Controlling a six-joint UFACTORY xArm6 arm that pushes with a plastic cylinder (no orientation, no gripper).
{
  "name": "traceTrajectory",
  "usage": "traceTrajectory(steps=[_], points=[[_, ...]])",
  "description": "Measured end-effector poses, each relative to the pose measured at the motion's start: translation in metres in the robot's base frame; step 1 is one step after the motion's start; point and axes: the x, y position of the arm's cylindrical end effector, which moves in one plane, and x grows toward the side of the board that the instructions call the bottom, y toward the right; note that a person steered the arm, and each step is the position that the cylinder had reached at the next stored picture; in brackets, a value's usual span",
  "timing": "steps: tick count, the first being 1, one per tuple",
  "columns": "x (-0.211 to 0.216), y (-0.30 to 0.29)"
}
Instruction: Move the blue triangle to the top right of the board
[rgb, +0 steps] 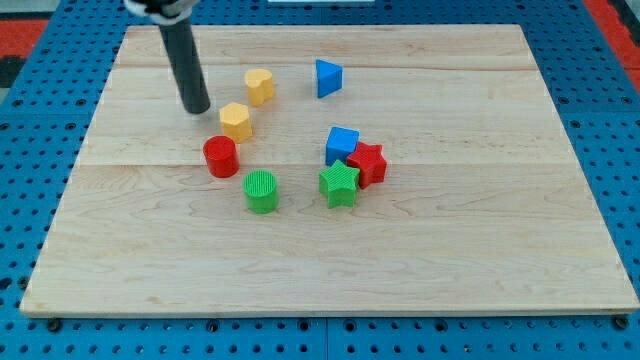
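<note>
Nearest the camera stands the green cylinder (261, 191), with the green star (339, 184) just beside the red star (369, 163) and blue cube (342, 144). On the counter (480, 250), the blue triangle (327, 78) sits free toward the view's top, right of the yellow heart (259, 86). The end effector is a bare rod holding nothing, its tip (197, 109) well left of the triangle; the block looks light, rigid and prone to pivoting, so a push on its left flat face seems best.

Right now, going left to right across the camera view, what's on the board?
My tip → red cylinder → yellow block → green cylinder → blue triangle → green star → red star.
</note>
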Motion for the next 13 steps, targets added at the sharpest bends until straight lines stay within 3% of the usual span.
traceTrajectory(steps=[1,2,3,4,6,7,9,10,11,12,13], points=[[0.035,-0.011],[0.035,0.054],[0.013,0.108],[-0.038,0.105],[-0.061,0.183],[-0.067,0.249],[-0.068,0.174],[-0.111,0.222],[-0.108,0.27],[-0.108,0.282],[-0.112,0.237]])
